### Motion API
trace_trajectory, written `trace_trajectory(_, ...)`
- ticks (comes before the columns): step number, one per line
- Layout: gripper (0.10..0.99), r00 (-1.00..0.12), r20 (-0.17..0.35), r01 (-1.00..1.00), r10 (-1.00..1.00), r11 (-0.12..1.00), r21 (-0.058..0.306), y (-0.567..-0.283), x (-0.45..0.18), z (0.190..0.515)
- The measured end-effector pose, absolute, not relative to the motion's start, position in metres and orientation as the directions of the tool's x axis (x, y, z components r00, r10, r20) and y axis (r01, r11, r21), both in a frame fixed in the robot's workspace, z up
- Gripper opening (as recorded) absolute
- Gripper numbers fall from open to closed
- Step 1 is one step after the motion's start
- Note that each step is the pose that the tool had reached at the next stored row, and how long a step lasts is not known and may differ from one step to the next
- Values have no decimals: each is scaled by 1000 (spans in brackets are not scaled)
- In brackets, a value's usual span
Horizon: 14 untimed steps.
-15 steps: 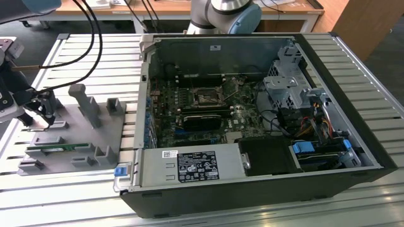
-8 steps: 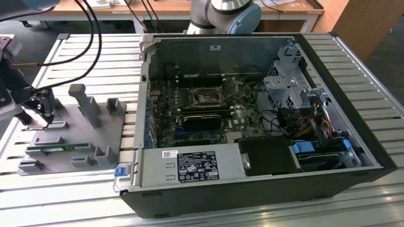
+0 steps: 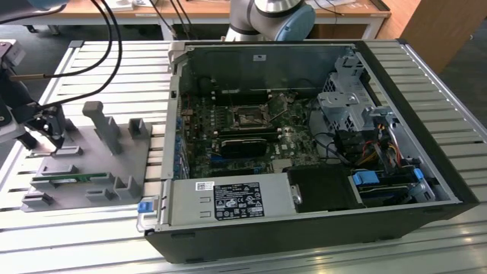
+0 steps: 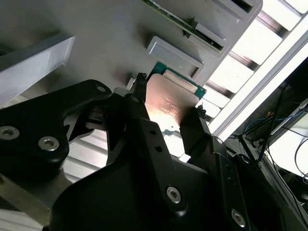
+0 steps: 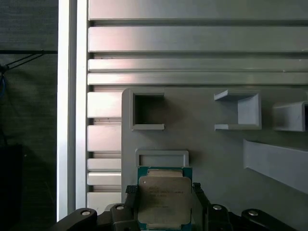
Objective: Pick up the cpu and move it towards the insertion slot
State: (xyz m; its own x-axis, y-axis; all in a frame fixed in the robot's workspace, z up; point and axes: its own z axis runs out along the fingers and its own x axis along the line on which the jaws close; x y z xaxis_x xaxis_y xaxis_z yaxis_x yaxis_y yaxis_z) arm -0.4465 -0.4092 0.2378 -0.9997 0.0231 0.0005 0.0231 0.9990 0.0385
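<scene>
The cpu [image 5: 163,198], a flat square chip with a silver top and a green rim, sits between my gripper's two black fingers in both wrist views. My gripper [image 5: 163,192] is shut on the cpu [image 4: 169,98], one finger against each of two opposite edges. It is held low over the grey fixture plate [image 5: 202,144], next to a small rectangular pocket. In the exterior view my gripper [image 3: 55,144] is at the left, over that plate [image 3: 84,165]. The insertion slot [image 3: 250,118] is a square socket with a metal frame on the motherboard inside the open computer case, near the exterior view's middle.
The grey plate carries upright posts [image 3: 102,125] and open holders. A green memory stick [image 3: 65,181] lies in one of them. The black computer case [image 3: 304,148] has raised walls, a drive cage and cables. Black cables [image 3: 106,51] hang over the slatted aluminium table [image 3: 91,63].
</scene>
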Motion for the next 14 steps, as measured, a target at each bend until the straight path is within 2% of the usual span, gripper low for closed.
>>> trace_trajectory(14,529,-1000,0,23,23,999,38,-409,-446,243)
